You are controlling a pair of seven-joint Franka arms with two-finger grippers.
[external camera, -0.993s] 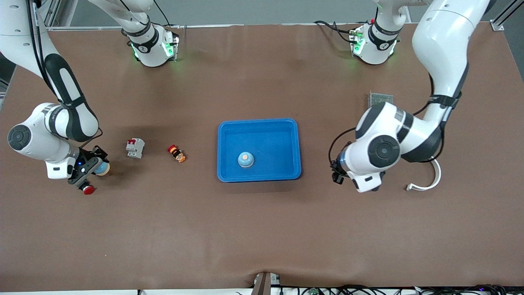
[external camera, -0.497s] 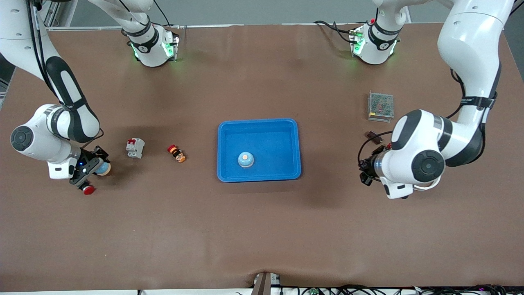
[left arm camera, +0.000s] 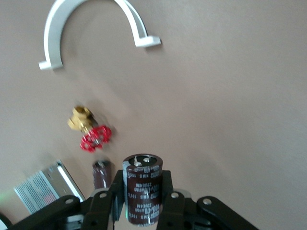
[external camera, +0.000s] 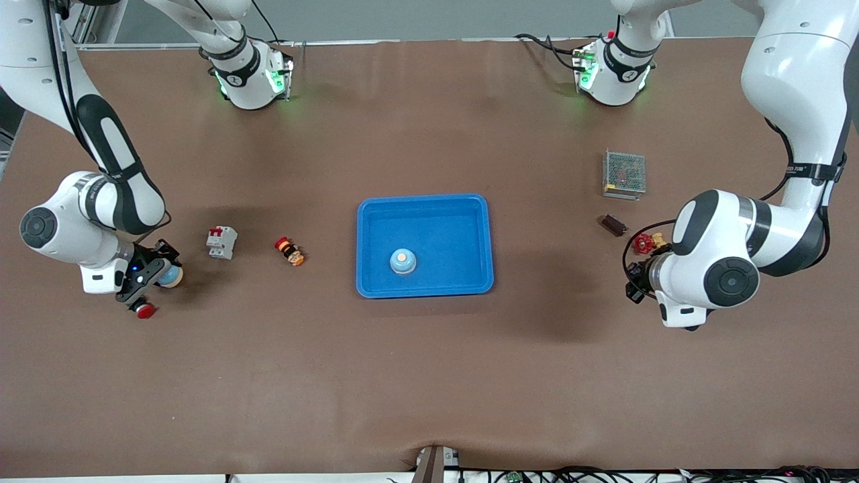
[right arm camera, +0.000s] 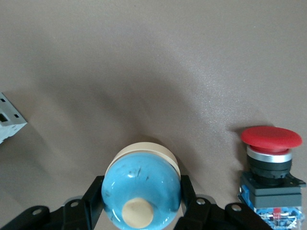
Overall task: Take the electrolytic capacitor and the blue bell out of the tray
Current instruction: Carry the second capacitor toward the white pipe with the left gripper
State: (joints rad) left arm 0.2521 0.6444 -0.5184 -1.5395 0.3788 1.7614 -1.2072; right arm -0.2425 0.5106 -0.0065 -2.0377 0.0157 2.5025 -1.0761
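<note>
- Over at the right arm's end, your right gripper (right arm camera: 140,211) is clamped on a glossy blue bell (right arm camera: 140,186) with a cream base, low over bare table beside a red mushroom pushbutton (right arm camera: 271,158). Looks like you only need to set it down and let go.
- Mid-table, the smooth blue tray (external camera: 424,204) has another blue bell (external camera: 402,261) sitting in it, so that's likely your next pick.
- Your left gripper (left arm camera: 141,203) pinches the dark, cylindrical electrolytic capacitor (left arm camera: 141,187) over the table near a red-handled brass valve (left arm camera: 90,130). It's clear of the tray, so lower it gently.
</note>
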